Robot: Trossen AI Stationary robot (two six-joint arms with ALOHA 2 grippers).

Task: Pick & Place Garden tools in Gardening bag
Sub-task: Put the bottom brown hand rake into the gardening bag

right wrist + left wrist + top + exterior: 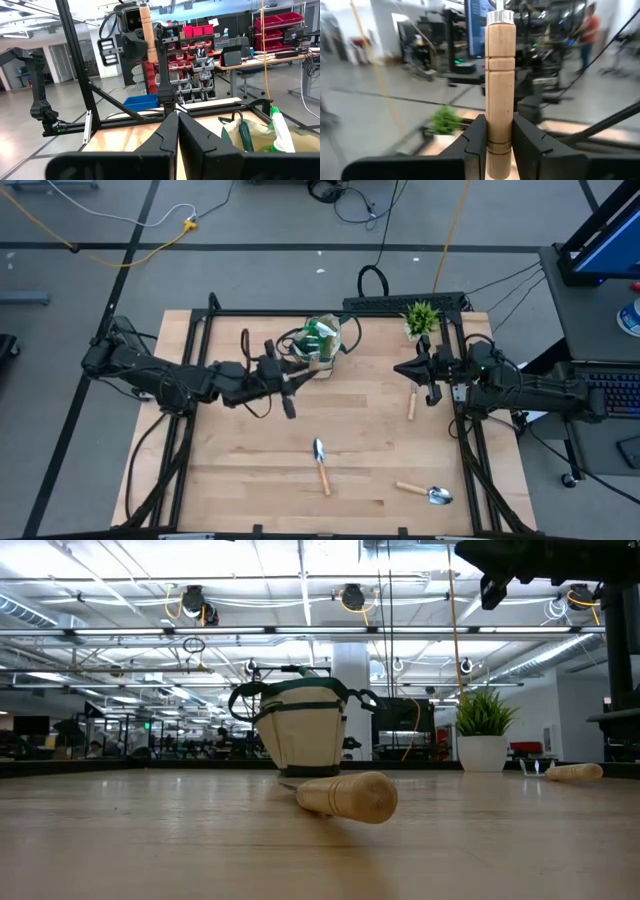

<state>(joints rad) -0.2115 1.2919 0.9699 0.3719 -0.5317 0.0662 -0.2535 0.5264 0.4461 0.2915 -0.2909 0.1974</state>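
Left claw clamped on a wooden tool handle beside the bag

Beige, green-banded bag sits upper centre of the table; two trowels lie lower centre; right claw pinched shut, empty, near the potted plant.

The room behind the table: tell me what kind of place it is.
Probably a robotics lab or workshop in an open industrial hall. The low view shows exposed ceiling beams with strip lights; the right wrist view shows racks of red parts bins and a workbench; cables run over the floor.
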